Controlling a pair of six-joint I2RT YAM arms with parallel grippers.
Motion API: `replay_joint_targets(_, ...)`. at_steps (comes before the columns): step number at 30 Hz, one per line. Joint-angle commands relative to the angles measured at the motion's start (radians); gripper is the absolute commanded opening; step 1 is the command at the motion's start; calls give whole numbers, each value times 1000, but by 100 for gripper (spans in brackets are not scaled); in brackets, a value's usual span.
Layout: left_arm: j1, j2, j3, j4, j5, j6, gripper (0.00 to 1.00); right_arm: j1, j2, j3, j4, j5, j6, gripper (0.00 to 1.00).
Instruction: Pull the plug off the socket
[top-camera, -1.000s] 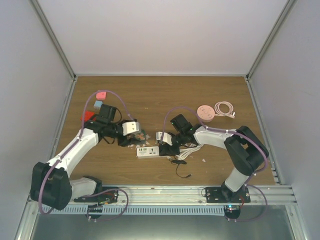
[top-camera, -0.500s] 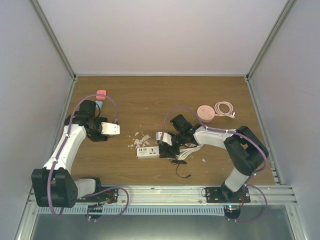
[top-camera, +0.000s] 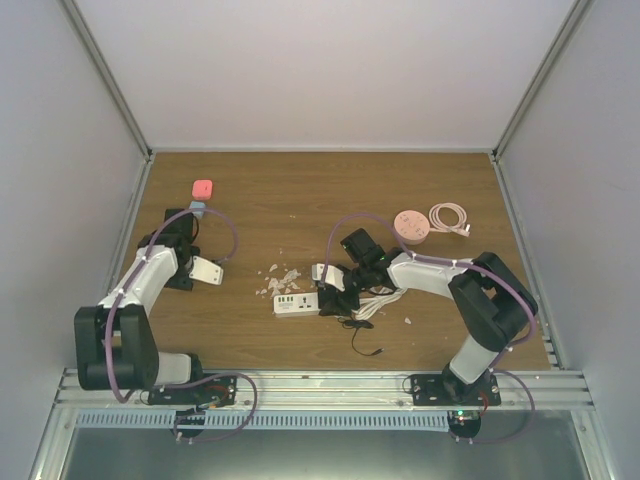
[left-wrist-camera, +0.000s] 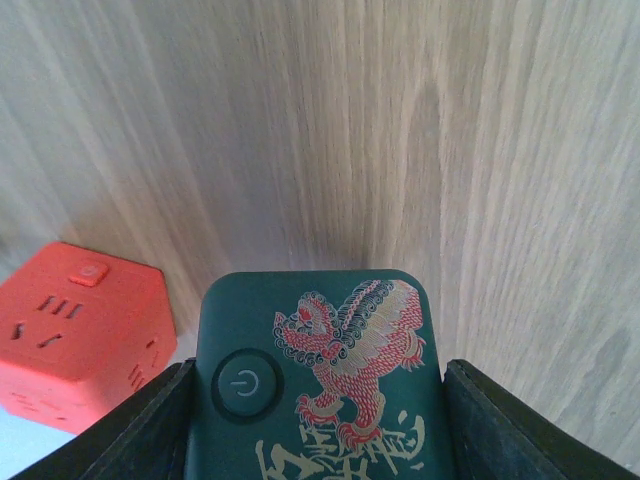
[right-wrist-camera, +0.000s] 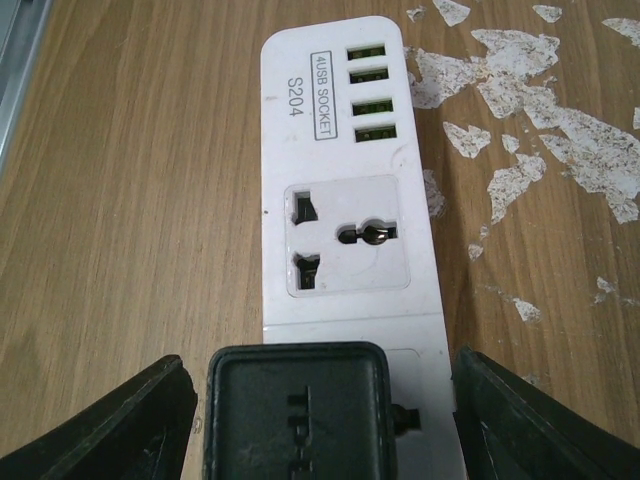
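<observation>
A white power strip (top-camera: 296, 303) (right-wrist-camera: 350, 150) marked "4USB SOCKET" lies flat near the table's middle. A black square plug (right-wrist-camera: 295, 415) sits on its second outlet, and one slot shows beside it. Whether its pins are in, I cannot tell. My right gripper (top-camera: 338, 295) (right-wrist-camera: 320, 390) hangs over the plug, open, with a gap on each side. My left gripper (top-camera: 205, 268) (left-wrist-camera: 318, 380) is far to the left, shut on a dark green box (left-wrist-camera: 320, 370) with a power button and a red beast drawing.
White flakes (top-camera: 280, 275) lie scattered just behind the strip's left end. A thin black cable (top-camera: 362, 335) trails toward the front. A red socket cube (left-wrist-camera: 80, 335) sits beside the left gripper. A pink cube (top-camera: 203, 188), pink round hub (top-camera: 410, 224) and coiled white cable (top-camera: 450, 217) lie farther back.
My left arm has swung from beside the strip to the left side, carrying the green box. The right jaws have opened around the black plug.
</observation>
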Motion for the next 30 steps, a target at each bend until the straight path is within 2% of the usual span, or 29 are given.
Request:
replay_joint_targets(1,8,40,-20,124,-125,52,35,8,-37,-7,-23,12,-7,72)
replay_joint_targets(8,8,131,-49,204,-243,75,38,9,-31,-4,-19,23,-20,72)
replay_joint_targets(14,8,192,-27,220,-258,78,43,9,-44,-12,-22,27,-29,72)
replay_joint_targets(20,8,229,18,201,-229,56,67,8,-48,-10,-22,32,-32,72)
replay_joint_targets(25,5,230,47,172,-205,45,80,9,-51,-8,-28,21,-31,72)
replay_joint_targets(30,4,223,122,80,-144,-10,89,7,-41,-8,-30,19,-37,72)
